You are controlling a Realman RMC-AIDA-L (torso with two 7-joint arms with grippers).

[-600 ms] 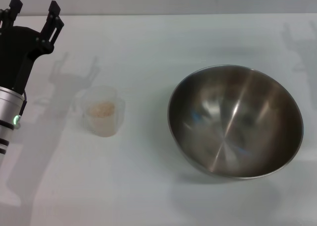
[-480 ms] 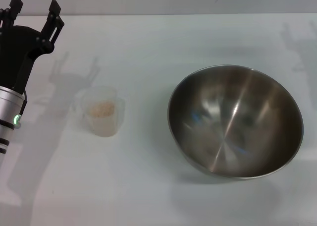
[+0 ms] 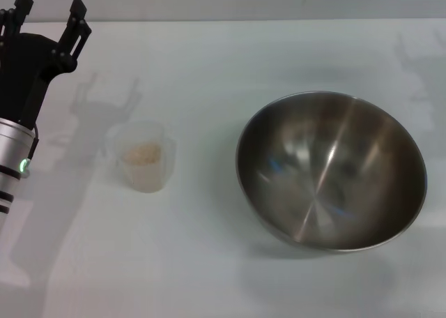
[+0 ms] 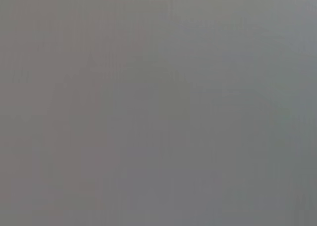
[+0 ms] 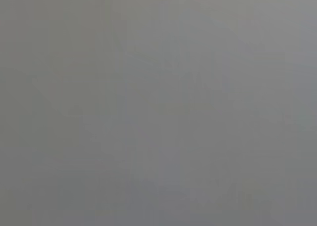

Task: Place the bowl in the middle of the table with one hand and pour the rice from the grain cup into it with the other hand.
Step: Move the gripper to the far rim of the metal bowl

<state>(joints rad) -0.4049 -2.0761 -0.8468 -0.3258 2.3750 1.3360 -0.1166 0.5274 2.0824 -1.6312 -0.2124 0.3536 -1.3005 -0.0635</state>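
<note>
The steel bowl [image 3: 332, 170] sits on the white table [image 3: 209, 262] to the right of the middle, shiny grey inside and empty. The clear grain cup [image 3: 144, 156] stands upright to the left of the bowl, with a small pale heap of rice [image 3: 144, 153] in it. My left gripper [image 3: 49, 11] is open at the far left, behind and to the left of the cup, well apart from it. My right gripper is out of view; only its shadow falls at the far right. Both wrist views show plain grey only.
The far edge of the table [image 3: 244, 19] runs along the top, with a grey wall behind it. My left arm [image 3: 14, 150] runs down the left edge of the head view.
My left gripper has hardly moved. The cup and the bowl have not moved.
</note>
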